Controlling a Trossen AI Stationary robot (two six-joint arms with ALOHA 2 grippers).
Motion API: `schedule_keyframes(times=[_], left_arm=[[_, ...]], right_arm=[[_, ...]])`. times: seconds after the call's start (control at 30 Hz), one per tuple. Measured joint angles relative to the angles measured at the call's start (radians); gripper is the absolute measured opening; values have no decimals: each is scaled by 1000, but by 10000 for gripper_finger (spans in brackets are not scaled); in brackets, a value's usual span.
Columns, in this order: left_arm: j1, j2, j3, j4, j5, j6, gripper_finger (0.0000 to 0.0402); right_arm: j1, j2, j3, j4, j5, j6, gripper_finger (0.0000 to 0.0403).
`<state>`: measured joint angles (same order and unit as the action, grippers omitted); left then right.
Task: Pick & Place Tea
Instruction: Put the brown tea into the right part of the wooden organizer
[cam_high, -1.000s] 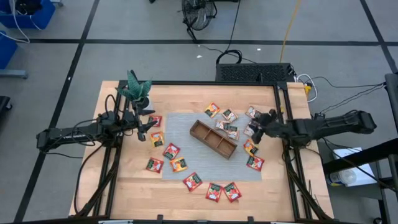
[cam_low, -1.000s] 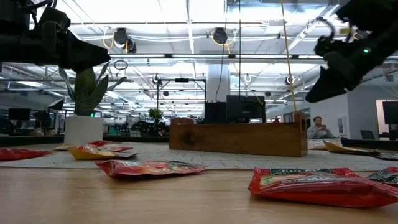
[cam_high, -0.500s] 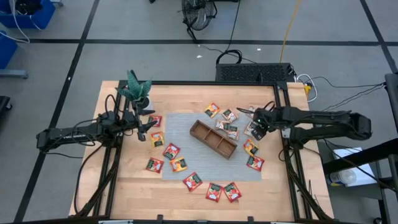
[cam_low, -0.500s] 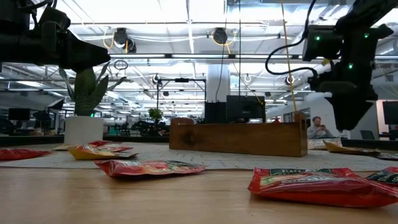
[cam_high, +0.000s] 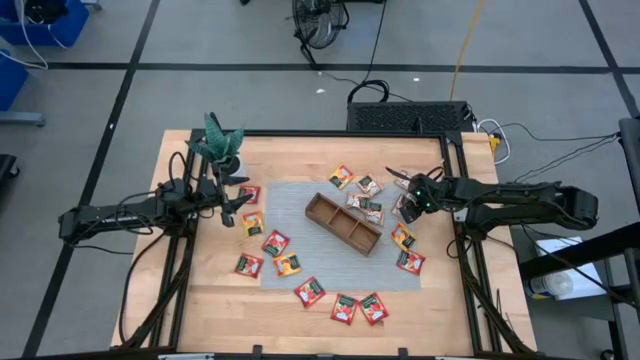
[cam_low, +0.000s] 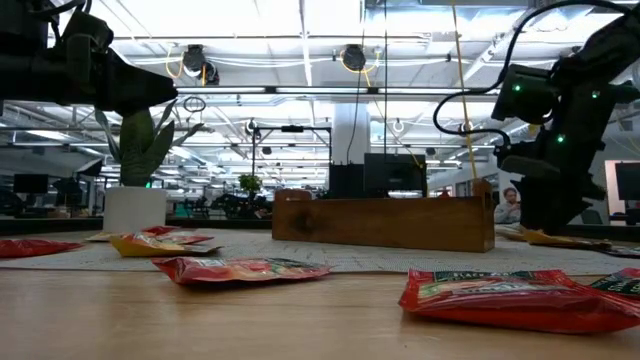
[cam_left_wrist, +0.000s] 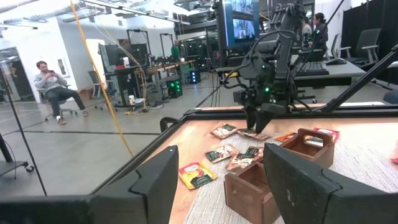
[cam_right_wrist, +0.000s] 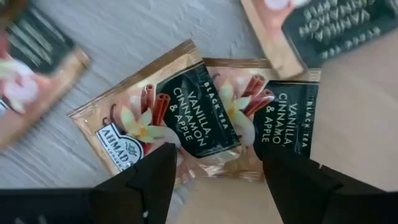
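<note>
Two overlapping tea bags (cam_right_wrist: 205, 124) lie on the worktop (cam_high: 220, 300) right of the wooden tray (cam_high: 343, 223). We see the right gripper (cam_right_wrist: 214, 180) poised just over them, jaws spread and empty. The left gripper (cam_high: 236, 203) hangs by the plant (cam_high: 221, 143), jaws wide, holding nothing.

The table (cam_high: 210, 300) is pale wood, smooth with a faint sheen. A grey mat (cam_high: 300, 195) on it looks like woven cloth, matt and ribbed. The tray (cam_high: 343, 223) is darker brown wood, matt. The sachets (cam_right_wrist: 163, 118) are glossy printed foil or paper, slightly crinkled. The fingers (cam_right_wrist: 305, 186) are matt black plastic.
</note>
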<state>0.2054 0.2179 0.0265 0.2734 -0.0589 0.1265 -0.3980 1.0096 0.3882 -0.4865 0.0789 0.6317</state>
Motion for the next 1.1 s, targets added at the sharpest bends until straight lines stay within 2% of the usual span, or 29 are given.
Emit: schedule_keyframes(times=[0.47,0.77,1.1], left_arm=[[0,0,0,0,0,0,235],[0,0,0,0,0,0,234],[0,0,0,0,0,0,235]], right_arm=[[0,-6,-16,72,-6,-26,220],[1,-6,-18,171,-148,-15,220],[1,-6,-18,232,-160,-15,219]])
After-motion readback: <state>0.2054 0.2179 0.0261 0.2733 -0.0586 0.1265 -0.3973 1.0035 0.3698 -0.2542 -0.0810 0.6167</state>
